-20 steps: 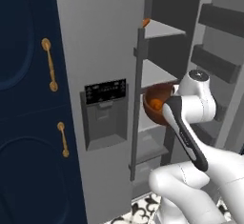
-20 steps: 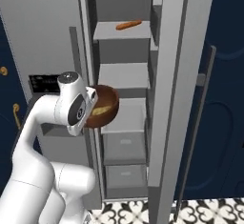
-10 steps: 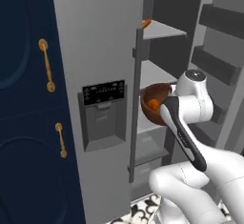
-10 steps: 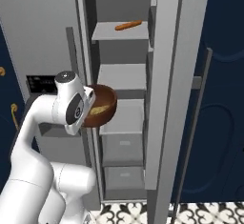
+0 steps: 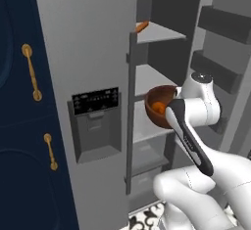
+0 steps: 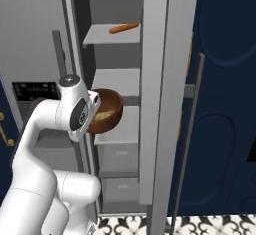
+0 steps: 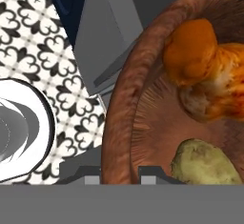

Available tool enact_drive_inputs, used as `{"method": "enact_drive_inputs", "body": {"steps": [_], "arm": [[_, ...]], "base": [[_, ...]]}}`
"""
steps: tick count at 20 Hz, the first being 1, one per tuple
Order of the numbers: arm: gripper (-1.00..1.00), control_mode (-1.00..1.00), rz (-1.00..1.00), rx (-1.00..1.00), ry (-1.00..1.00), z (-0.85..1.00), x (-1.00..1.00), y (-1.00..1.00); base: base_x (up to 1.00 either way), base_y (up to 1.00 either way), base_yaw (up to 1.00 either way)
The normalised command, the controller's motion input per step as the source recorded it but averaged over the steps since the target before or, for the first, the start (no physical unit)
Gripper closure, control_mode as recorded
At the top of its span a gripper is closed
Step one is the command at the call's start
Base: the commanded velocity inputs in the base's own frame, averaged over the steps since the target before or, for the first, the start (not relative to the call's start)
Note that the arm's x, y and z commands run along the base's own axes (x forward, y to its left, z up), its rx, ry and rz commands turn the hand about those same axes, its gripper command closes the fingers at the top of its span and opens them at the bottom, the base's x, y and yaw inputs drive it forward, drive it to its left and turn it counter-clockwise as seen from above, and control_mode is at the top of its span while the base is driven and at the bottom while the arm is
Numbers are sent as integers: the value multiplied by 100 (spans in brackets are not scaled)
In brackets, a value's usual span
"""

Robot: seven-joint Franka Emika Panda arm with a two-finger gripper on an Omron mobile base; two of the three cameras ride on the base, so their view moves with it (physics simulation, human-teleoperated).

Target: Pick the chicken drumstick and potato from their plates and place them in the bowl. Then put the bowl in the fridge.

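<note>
Reddish-brown wooden bowl (image 5: 159, 105), held aloft at the open fridge (image 5: 98, 53), level with a middle shelf (image 6: 120, 129).

Contents: drumstick (image 7: 205, 70) and potato (image 7: 205, 163), lying side by side inside the bowl; both pick-ups judged complete.

Grip: gripper (image 7: 119, 173) clamped on the bowl's rim, one finger inside the wall, one outside. Rim hold judged to keep the bowl upright so the food stays put.

Position: bowl still in front of the shelf, between the door edge (image 5: 131, 111) and the inner post (image 6: 155, 94).

Clearance: grey shelf bare behind the bowl; shelf above sits only just above the rim, tight headroom. Side room narrow too; the door edge stands just beside the bowl's left.

Other: orange item (image 6: 124, 27) on the top shelf, well apart. Drawers (image 6: 117, 154) below the shelf.

Remaining: set the bowl down, release.
</note>
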Motion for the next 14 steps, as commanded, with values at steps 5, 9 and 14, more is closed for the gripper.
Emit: {"method": "enact_drive_inputs", "body": {"steps": [5, 9, 14], "arm": [[100, 100, 0, 0, 0, 0, 0, 0], [100, 100, 0, 0, 0, 0, 0, 0], [100, 100, 0, 0, 0, 0, 0, 0]], "base": [[34, -1, 2], [46, -5, 0], [35, -22, 0]]}}
